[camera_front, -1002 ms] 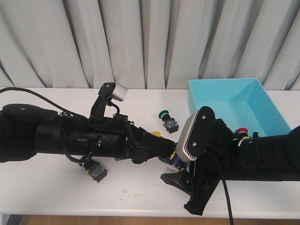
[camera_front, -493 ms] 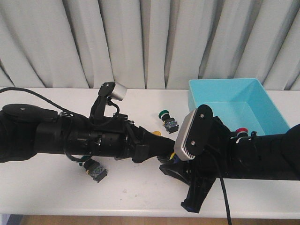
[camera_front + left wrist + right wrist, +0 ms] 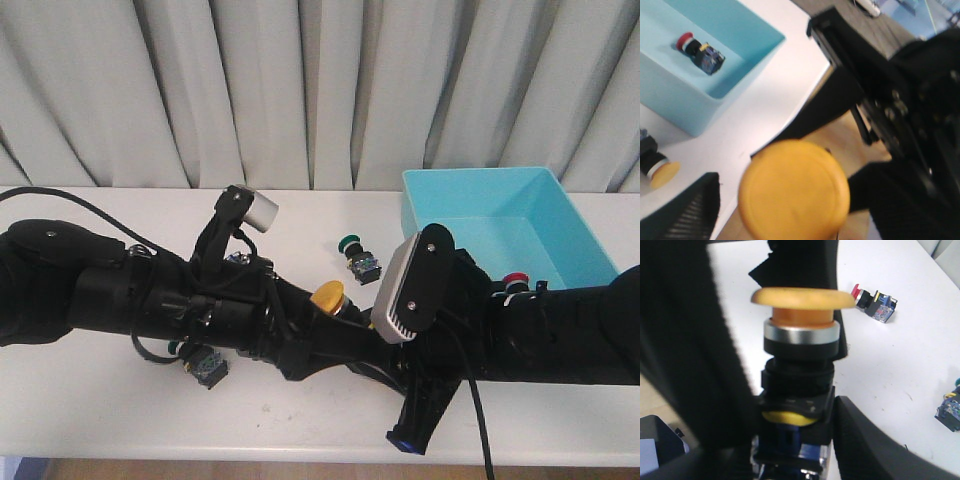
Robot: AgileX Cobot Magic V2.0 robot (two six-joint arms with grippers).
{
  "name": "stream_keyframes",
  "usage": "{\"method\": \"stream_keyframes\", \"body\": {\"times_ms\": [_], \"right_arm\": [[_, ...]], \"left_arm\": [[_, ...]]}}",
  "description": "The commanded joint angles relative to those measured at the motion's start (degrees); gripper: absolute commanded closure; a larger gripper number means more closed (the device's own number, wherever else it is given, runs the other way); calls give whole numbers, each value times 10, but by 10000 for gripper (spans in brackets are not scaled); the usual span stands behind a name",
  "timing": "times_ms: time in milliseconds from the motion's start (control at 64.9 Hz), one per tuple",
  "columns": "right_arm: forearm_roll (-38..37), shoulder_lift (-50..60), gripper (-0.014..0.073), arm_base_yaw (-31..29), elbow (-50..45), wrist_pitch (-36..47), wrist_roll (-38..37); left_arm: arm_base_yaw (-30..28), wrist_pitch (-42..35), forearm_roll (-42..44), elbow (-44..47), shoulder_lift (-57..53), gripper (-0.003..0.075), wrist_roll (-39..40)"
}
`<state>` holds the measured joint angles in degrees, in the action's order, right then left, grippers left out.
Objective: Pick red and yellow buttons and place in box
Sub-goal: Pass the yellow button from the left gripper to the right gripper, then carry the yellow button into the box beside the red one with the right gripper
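Note:
A yellow button (image 3: 328, 296) with a wide mushroom cap (image 3: 794, 189) is up off the table, and my right gripper is shut on it. The right wrist view shows it upright, cap (image 3: 800, 297) above black body (image 3: 797, 385), its base between the fingers of my right gripper (image 3: 790, 455). The turquoise box (image 3: 480, 172) stands at the back right with a red button (image 3: 695, 47) in it. On the table lie a second yellow button (image 3: 655, 167) and another red button (image 3: 872, 302).
Two green-capped switches lie on the table, one (image 3: 352, 250) behind the arms and one (image 3: 200, 365) under my left arm. Both arms cross at the middle near the table's front edge (image 3: 300, 435). Curtains hang behind the table.
My left arm has dipped slightly, and the yellow cap now shows clearly above it. The right gripper has stayed low at the front edge, one finger now hidden behind the left arm.

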<state>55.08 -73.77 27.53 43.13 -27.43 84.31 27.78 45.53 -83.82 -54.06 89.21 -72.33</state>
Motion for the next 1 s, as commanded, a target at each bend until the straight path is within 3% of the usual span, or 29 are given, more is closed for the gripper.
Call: {"method": "stream_keyframes", "body": {"times_ms": [0,185,401,616,847,986], "right_arm": [[2,12,405,0,14,37,-17],[-88,13,402,-18,15,82,-123],[-200,12,397,-138,19,77,-335],[-328,-46,393,-259,109,-40,-521],[-471,-179,389,-267,242,-152,-662],[-519,-271,387,-267,324,-211,-736]], "left_arm": [[0,23,14,-16,-23,88,-2],[0,-2,97,-16,-25,114,-2],[0,-83,197,-15,-42,170,4],[0,-113,257,-15,-42,214,4],[0,-120,267,-15,-42,226,4],[0,-120,268,-15,-42,226,4]]}}
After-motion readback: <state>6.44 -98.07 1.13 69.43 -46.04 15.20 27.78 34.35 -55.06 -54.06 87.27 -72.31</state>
